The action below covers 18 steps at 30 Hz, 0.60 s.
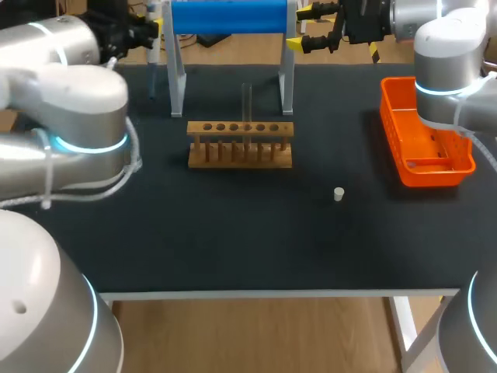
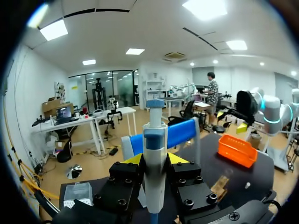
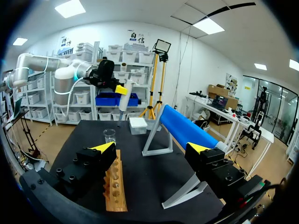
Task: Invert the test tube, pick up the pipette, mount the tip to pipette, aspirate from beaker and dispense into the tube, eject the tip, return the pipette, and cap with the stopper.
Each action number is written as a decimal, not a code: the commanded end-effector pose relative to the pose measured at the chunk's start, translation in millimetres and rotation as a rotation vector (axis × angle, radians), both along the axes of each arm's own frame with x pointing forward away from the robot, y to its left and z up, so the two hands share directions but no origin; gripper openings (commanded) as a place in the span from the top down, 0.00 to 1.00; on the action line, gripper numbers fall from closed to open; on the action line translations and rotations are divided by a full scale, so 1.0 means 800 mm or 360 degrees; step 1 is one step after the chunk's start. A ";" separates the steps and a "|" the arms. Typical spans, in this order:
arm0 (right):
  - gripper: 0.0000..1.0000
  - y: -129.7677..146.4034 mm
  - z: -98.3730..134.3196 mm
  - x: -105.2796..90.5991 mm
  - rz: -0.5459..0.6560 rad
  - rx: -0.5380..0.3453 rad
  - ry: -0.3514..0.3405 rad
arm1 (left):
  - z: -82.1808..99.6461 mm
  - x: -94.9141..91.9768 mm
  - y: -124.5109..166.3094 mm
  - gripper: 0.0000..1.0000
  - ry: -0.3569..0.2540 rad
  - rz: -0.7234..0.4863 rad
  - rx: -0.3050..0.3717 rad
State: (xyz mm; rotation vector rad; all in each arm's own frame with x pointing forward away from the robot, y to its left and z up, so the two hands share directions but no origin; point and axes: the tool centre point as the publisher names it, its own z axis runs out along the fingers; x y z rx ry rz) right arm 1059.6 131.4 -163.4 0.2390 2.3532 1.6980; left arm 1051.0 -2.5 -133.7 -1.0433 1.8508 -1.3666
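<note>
My left gripper (image 2: 155, 161) is shut on the white and blue pipette (image 2: 154, 149), held upright above the table's far left (image 1: 153, 47). In the right wrist view the pipette (image 3: 124, 99) hangs over the clear beaker (image 3: 110, 136) and the tip box (image 3: 138, 125). A clear test tube (image 1: 247, 105) stands upright in the wooden rack (image 1: 241, 144). A small white stopper (image 1: 338, 193) lies to the rack's right. My right gripper (image 1: 304, 28) hovers open and holds nothing at the far right of the blue stand, its fingers wide apart (image 3: 151, 148).
A blue roll on a grey frame (image 1: 229, 17) stands behind the rack. An orange basket (image 1: 423, 144) sits at the right edge. The tip box (image 2: 77, 195) also shows beside my left gripper.
</note>
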 end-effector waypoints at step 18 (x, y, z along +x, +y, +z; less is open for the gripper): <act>0.00 -0.001 0.001 0.000 0.0005 -0.0003 0.0002 | -0.019 0.108 -0.044 1.00 0.0150 0.0389 0.0056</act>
